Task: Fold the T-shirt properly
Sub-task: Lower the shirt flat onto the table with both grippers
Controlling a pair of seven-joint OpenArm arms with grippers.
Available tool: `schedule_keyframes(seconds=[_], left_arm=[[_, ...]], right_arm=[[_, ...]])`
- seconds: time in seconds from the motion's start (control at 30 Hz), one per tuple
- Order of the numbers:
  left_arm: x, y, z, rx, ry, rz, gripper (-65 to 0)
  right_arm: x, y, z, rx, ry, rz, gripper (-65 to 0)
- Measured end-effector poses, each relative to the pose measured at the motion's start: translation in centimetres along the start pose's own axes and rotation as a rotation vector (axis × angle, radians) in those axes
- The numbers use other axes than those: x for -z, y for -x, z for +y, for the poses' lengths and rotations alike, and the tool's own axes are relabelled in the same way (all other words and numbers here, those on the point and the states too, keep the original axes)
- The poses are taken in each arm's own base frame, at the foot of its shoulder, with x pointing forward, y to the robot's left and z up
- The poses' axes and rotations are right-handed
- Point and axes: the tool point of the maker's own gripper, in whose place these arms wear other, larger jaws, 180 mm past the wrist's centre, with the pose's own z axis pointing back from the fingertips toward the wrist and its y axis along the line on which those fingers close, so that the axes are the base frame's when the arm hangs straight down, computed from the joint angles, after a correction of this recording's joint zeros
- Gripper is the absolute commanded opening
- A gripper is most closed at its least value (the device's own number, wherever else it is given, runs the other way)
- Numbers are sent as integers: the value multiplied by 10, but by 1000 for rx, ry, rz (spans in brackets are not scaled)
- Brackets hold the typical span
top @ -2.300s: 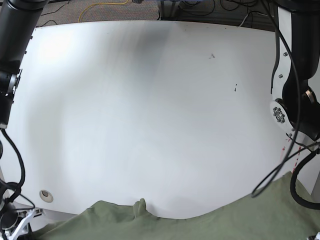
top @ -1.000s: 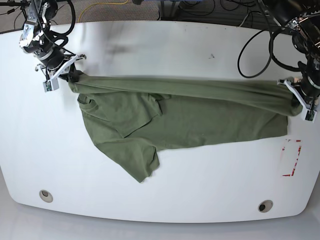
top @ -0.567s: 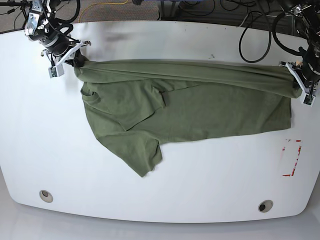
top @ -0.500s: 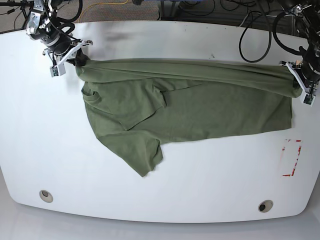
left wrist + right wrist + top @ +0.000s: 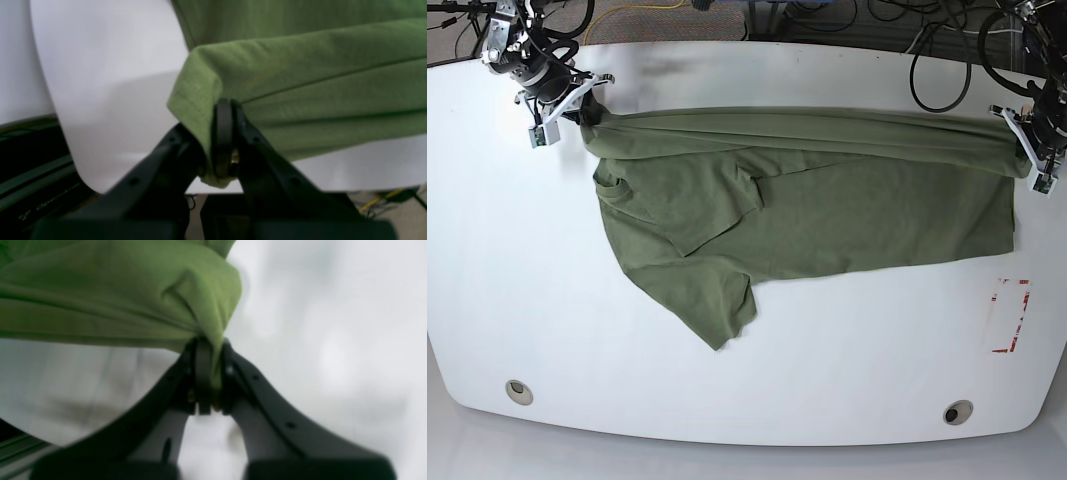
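- The T-shirt lies spread on the white table, its long axis running straight from one gripper to the other across the far half of the surface.
- Right gripper: jaws fully closed, pinching a bunched corner of the T-shirt at the neck and shoulder end; the cloth fans away from the fingertips.
- Left gripper: jaws fully closed on a hemmed corner of the T-shirt at the opposite end; the stitched hem wraps over the fingertips.
- Between the two grippers the far edge of the cloth forms a straight rolled ridge.
- The round collar sits just below the right gripper, on its near side; one sleeve points diagonally toward the table's near edge, away from that gripper.
- The bottom hem lies directly below the left gripper, close to red markings on the table.
- Two round grommets sit in the near edge, well apart from both grippers.
- Behind the grippers, dark flooring carries black cables and a yellow cable.
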Motion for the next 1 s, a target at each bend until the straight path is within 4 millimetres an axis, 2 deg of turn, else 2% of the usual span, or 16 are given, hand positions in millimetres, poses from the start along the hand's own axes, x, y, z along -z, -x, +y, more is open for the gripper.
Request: schedule_keyframes(seconds=[0.1, 0.23, 0.3, 0.4, 0.47, 0.57, 0.77, 1.0], left_arm=[[0, 7, -2, 6, 5, 17, -524], [2, 14, -7, 34, 14, 50, -368], [3, 17, -11, 40, 23, 60, -315], [3, 21, -12, 43, 27, 69, -285], [2, 24, -11, 42, 20, 83, -286], [2, 22, -13, 40, 26, 75, -290], [-4, 13, -10, 56, 5, 50, -290], [-19, -13, -11, 46, 39, -42, -290]], right_arm=[[0, 1, 0, 2, -1, 2, -587], [-2, 4, 0, -1, 3, 10, -398], [-4, 3, -1, -10, 20, 15, -315], [-7, -1, 2, -23, 18, 2, -190], [-9, -7, 7, -25, 17, -22, -144], [-12, -19, 18, -30, 12, -65, -122], [-23, -47, 44, -61, -33, -160, -136], [-23, -48, 47, -58, -34, -164, -136]])
